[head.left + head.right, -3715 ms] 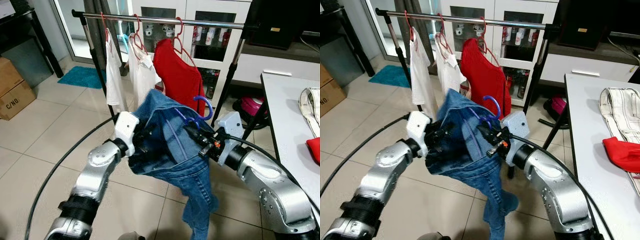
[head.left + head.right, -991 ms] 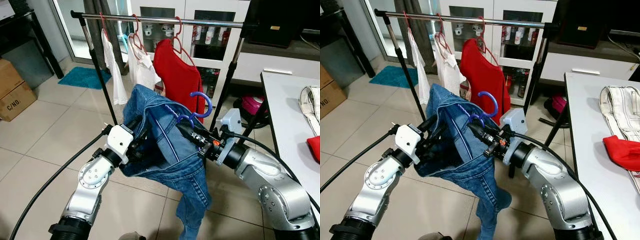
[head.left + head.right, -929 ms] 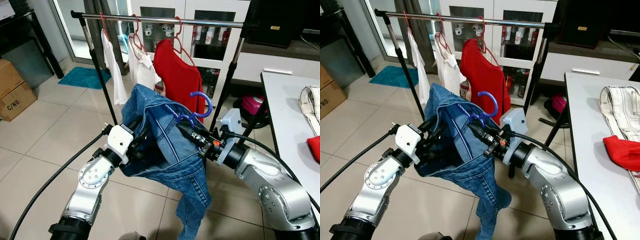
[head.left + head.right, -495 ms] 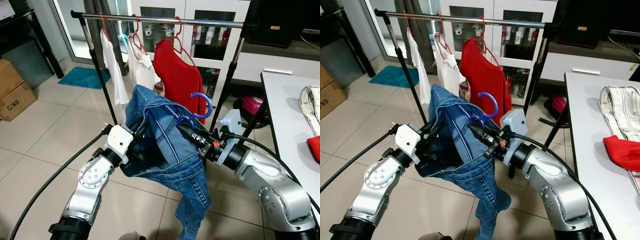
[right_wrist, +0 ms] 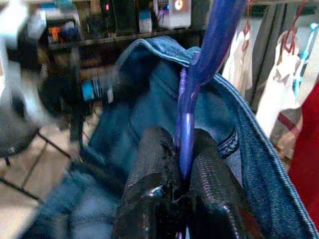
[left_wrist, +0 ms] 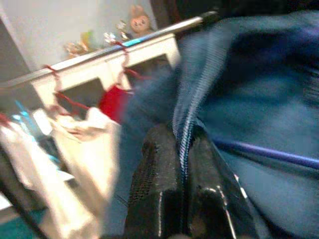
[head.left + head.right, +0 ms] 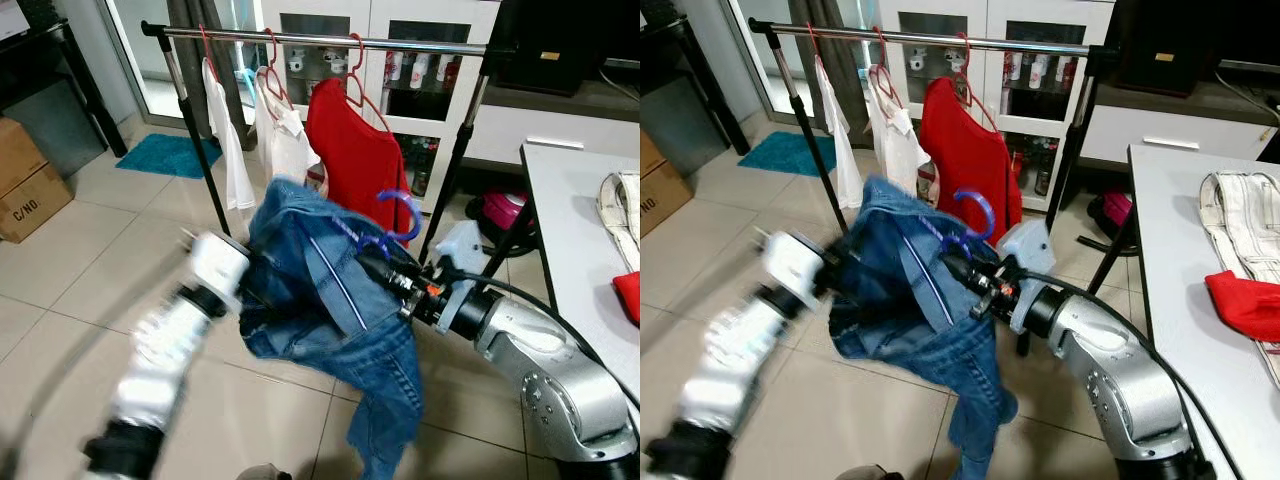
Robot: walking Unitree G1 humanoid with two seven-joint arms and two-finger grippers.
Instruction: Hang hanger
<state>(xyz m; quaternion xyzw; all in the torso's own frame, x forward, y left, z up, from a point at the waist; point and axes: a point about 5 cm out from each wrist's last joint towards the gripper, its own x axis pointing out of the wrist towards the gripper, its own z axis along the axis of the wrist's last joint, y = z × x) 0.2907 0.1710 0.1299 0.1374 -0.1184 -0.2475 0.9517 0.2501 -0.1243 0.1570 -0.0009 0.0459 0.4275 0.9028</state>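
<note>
Item: blue hanger (image 7: 398, 222), one, carrying denim jeans (image 7: 330, 300), one, frame centre, below the rail (image 7: 330, 40). Right gripper (image 5: 180, 174) clamped on the hanger's thin neck; left gripper (image 6: 182, 164) pinched on the jeans' seam edge, arm blurred. Handling, judged: plastic stiff and slippery, denim heavy and floppy; best held at the neck. Rail holds three red hangers (image 7: 355, 75): two white tops (image 7: 285, 145), one red top (image 7: 355, 150)

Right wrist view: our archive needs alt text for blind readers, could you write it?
The right hand is shut on a blue hanger that rises between its black fingers, with denim jeans draped around it. Behind hang white shirts on red hangers.
</note>
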